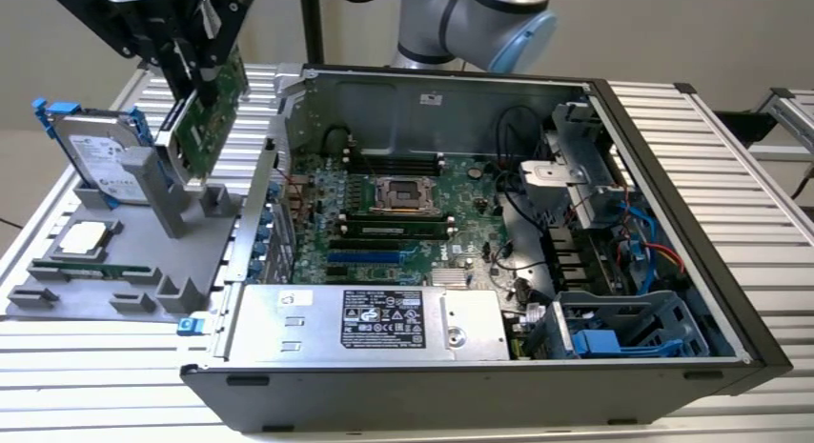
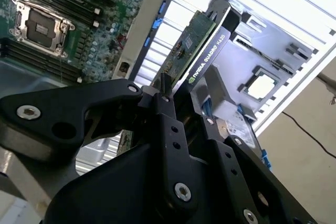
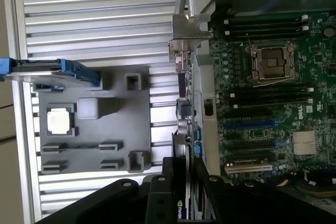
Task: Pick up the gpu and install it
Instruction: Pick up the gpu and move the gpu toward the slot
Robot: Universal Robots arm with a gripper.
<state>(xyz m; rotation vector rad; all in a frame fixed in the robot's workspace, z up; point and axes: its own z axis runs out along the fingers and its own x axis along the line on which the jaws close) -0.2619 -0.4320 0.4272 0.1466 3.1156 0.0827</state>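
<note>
Hard drive: upright in gray holder, on the exterior view's left of the jaws. Gripper: jaws clamped on the gpu, which hangs tilted beneath them. Open computer case: to the jaws' right in the exterior view.

The gpu, a green card with a black shroud, is held on edge, tilted, over the grey holder.

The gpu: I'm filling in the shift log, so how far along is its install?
Done: the gripper is shut on the gpu. In hand: it holds the card tilted above the gray holder, beside the open computer case. Left: the card is not yet in the case; no card stands on the motherboard.
</note>
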